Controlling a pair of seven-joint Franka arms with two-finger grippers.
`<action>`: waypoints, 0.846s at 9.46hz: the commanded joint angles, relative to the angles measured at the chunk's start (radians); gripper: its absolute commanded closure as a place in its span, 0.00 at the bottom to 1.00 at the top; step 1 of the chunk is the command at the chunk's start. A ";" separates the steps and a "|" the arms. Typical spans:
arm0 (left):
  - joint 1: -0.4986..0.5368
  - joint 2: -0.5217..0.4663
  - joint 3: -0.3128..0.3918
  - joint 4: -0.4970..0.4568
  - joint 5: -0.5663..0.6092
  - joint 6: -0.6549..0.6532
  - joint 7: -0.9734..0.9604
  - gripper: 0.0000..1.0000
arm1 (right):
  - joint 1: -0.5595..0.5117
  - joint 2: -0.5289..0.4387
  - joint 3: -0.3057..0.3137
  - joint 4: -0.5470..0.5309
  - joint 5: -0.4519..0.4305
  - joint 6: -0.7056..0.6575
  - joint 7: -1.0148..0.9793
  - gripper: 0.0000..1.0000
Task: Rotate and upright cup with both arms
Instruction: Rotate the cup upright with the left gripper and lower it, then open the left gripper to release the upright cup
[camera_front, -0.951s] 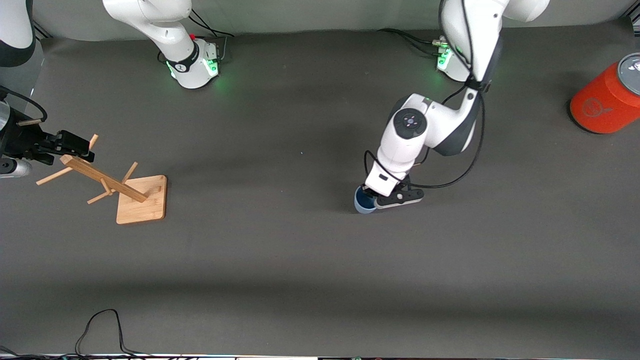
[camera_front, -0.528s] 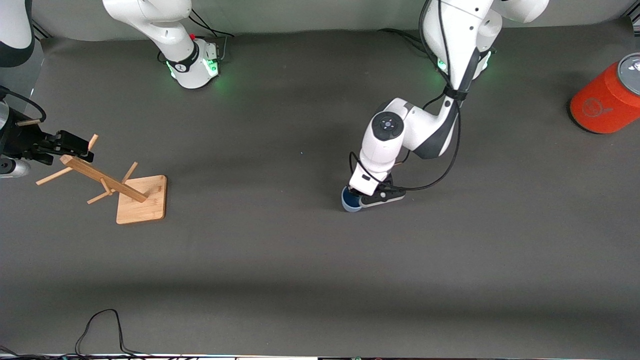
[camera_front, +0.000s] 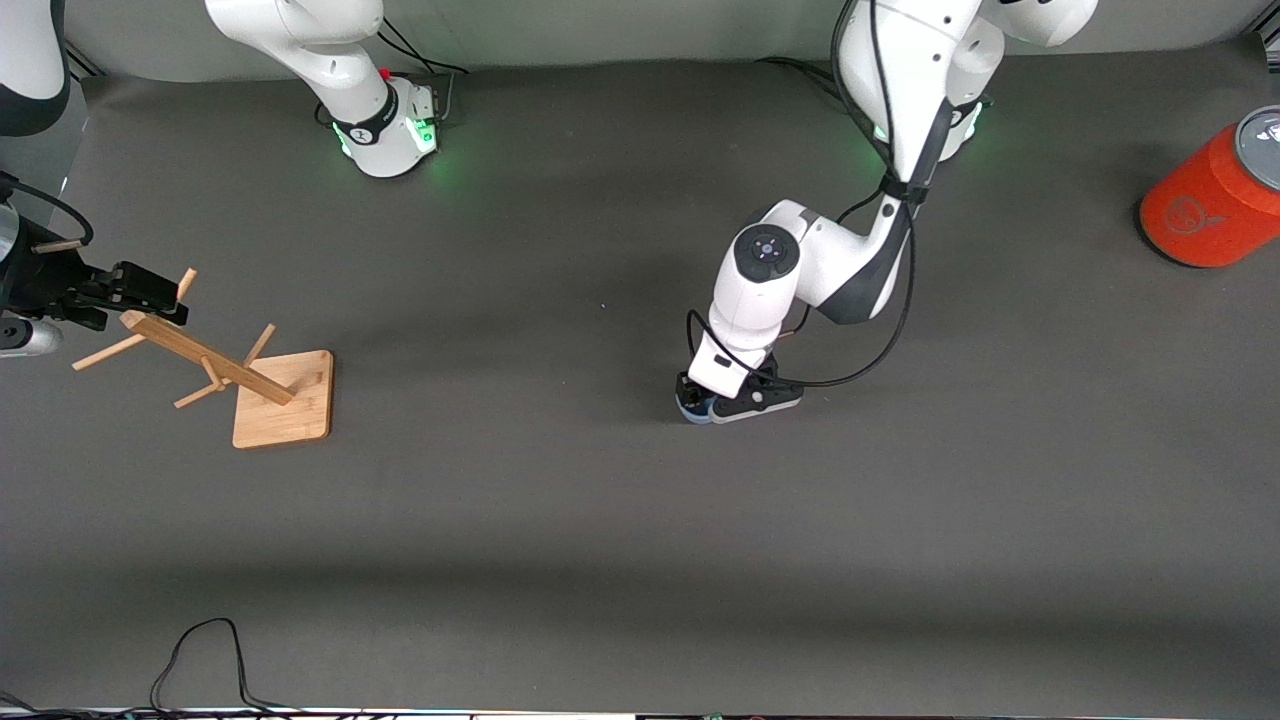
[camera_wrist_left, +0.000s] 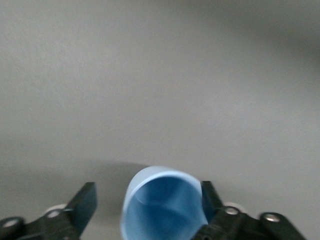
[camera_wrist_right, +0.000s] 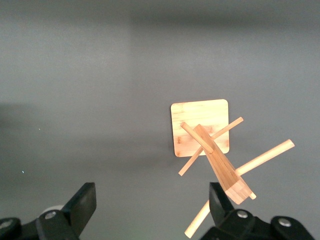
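The light-blue cup (camera_wrist_left: 165, 207) stands on the grey table with its open mouth facing up at the left wrist camera. My left gripper (camera_wrist_left: 147, 192) is open around it. One finger (camera_wrist_left: 209, 195) sits against the cup's rim and the other finger (camera_wrist_left: 85, 202) stands well apart from it. In the front view the left gripper (camera_front: 712, 398) covers most of the cup (camera_front: 697, 413) near the table's middle. My right gripper (camera_front: 150, 285) waits open over the wooden rack (camera_front: 283, 398), with nothing between its fingers (camera_wrist_right: 85, 200).
The wooden rack (camera_wrist_right: 200, 127) with its pegs stands on a square base at the right arm's end. An orange-red cylinder (camera_front: 1215, 195) with a grey lid is at the left arm's end. A black cable (camera_front: 200, 650) lies near the front edge.
My left gripper carried the cup a little toward the right arm's end, then opened and let go of it. The right arm has not moved.
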 joint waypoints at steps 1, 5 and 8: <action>0.078 -0.138 0.009 0.016 -0.003 -0.117 0.006 0.00 | -0.006 0.008 0.002 0.019 0.001 -0.004 -0.011 0.00; 0.269 -0.223 0.011 0.247 0.011 -0.606 0.139 0.00 | -0.006 0.008 0.002 0.019 0.001 -0.004 -0.009 0.00; 0.395 -0.327 0.014 0.249 0.016 -0.777 0.343 0.00 | -0.006 0.008 0.002 0.019 0.001 -0.004 -0.009 0.00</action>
